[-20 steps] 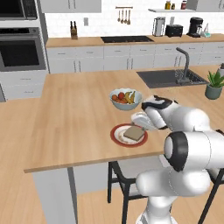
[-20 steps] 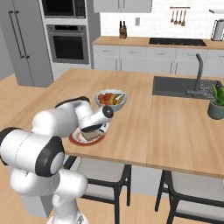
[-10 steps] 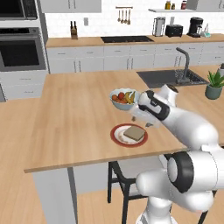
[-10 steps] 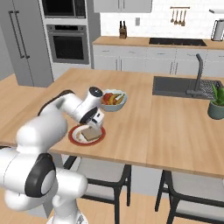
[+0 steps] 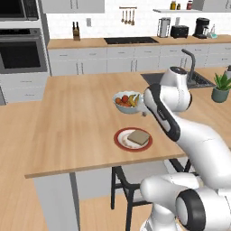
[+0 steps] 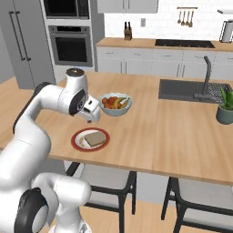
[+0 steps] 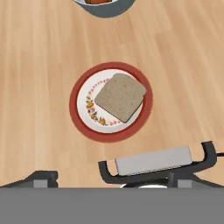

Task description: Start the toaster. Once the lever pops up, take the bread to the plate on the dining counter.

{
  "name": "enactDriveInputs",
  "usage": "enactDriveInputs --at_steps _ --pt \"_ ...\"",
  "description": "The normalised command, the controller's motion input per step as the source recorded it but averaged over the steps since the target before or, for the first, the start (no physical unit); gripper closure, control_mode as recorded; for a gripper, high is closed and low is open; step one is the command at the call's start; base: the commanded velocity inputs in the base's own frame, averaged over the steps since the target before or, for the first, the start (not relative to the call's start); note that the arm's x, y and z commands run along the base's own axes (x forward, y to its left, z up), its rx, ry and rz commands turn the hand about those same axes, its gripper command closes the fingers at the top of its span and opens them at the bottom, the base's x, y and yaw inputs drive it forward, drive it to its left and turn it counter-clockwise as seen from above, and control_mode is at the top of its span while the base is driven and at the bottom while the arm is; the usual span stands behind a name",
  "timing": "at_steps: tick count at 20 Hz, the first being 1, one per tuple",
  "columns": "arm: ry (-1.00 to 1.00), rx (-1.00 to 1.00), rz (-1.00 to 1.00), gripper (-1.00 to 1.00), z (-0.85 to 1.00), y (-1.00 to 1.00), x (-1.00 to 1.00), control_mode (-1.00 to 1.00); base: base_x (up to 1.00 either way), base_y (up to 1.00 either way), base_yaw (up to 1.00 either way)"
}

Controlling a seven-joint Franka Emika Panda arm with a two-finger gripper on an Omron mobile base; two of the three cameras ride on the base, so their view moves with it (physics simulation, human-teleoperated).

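Observation:
The bread (image 5: 138,137) (image 6: 95,139) (image 7: 120,96), a square tan slice, lies flat on the red-rimmed plate (image 5: 121,140) (image 6: 77,141) (image 7: 79,118) near the front edge of the light-wood dining counter (image 5: 76,126) (image 6: 150,132) (image 7: 43,65). My gripper (image 5: 144,111) (image 6: 92,117) hangs open and empty above the counter, between the plate and the fruit bowl, clear of the bread. The black toaster (image 5: 179,31) stands on the far back worktop.
A blue-white bowl of fruit (image 5: 127,101) (image 6: 115,103) (image 7: 105,5) sits just behind the plate. A sink with a tap (image 5: 198,81) (image 6: 191,88) and a potted plant (image 5: 221,87) (image 6: 225,109) are at the right. Stools (image 5: 131,185) (image 6: 104,182) (image 7: 153,162) stand under the front edge.
My gripper has risen from just over the bread on the plate and drawn back toward the fruit bowl. The bread stays on the plate.

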Motion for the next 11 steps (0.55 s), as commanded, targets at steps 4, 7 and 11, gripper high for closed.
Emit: enactDriveInputs --at_steps 4,7,11 --pt "0.0 -0.31 -0.01 -1.0 0.22 -0.21 -0.98 -1.0 0.0 0.0 0.0" --pt "0.0 -0.26 -0.03 -1.0 0.12 -0.2 -1.0 -1.0 0.0 0.0 0.0" --pt "-0.01 -0.16 -0.03 -1.0 0.17 -0.13 -0.99 -1.0 0.0 0.0 0.0"
